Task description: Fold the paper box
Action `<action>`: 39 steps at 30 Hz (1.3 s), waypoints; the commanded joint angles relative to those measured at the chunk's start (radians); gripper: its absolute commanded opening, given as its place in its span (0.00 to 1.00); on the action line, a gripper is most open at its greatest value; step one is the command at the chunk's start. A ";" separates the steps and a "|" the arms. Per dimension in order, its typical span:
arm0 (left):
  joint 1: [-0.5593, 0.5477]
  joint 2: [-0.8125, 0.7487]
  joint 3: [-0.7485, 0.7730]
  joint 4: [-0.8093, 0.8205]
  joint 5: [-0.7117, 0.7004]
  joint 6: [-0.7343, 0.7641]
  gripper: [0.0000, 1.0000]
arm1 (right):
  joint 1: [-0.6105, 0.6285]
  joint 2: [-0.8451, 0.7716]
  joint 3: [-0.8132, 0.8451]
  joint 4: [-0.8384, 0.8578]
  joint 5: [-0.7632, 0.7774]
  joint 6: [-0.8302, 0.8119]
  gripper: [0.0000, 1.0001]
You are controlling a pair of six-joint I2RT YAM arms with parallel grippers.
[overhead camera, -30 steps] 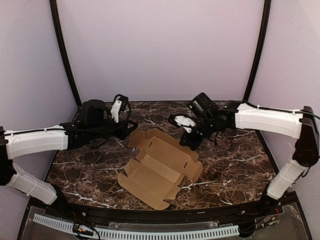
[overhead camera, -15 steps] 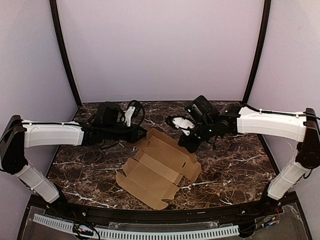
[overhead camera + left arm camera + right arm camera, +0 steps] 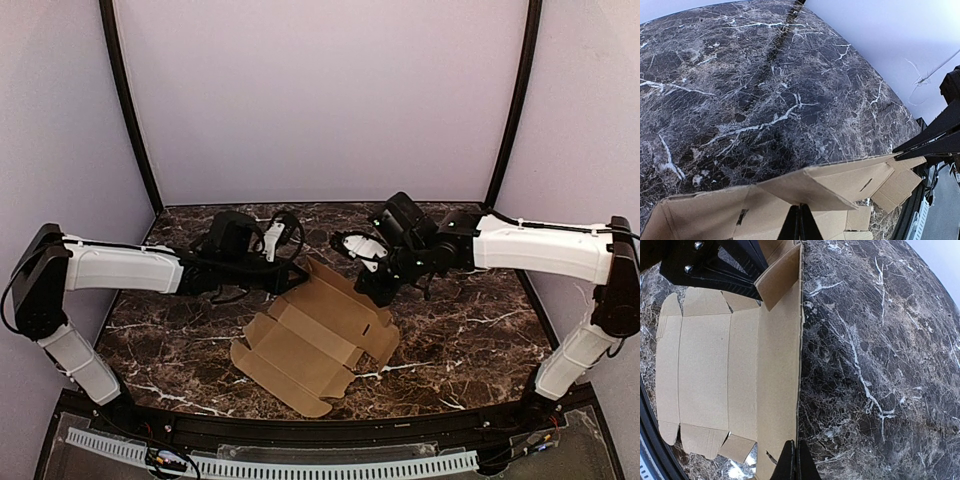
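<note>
The paper box is a flat brown die-cut cardboard sheet lying mid-table, with notched flaps at its ends. My left gripper is shut at the sheet's far left corner. In the left wrist view its tips sit under an end flap that is tilted up. My right gripper is shut at the sheet's far long edge. In the right wrist view its tips touch that edge of the sheet, and the raised flap stands beside the left gripper's black fingers.
The sheet lies on a dark marble table enclosed by pale walls and two black corner poles. A black rail and a white perforated strip run along the near edge.
My left arm has moved slightly right at the sheet's far left corner. My right gripper has shifted slightly left, and the sheet has slid a little left.
</note>
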 commanded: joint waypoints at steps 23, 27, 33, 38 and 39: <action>-0.007 -0.105 -0.098 -0.271 -0.327 0.060 0.00 | 0.006 0.011 -0.130 0.098 0.071 0.064 0.00; -0.007 -0.065 -0.096 -0.289 -0.321 0.046 0.00 | 0.006 0.023 -0.132 0.104 0.066 0.067 0.00; -0.009 -0.043 -0.113 -0.291 -0.276 0.032 0.00 | 0.006 0.031 -0.135 0.111 0.063 0.068 0.00; -0.010 -0.028 -0.127 -0.289 -0.236 0.019 0.00 | 0.006 0.038 -0.128 0.112 0.070 0.068 0.00; -0.009 -0.026 -0.130 -0.287 -0.229 0.016 0.00 | 0.006 0.040 -0.128 0.113 0.069 0.077 0.00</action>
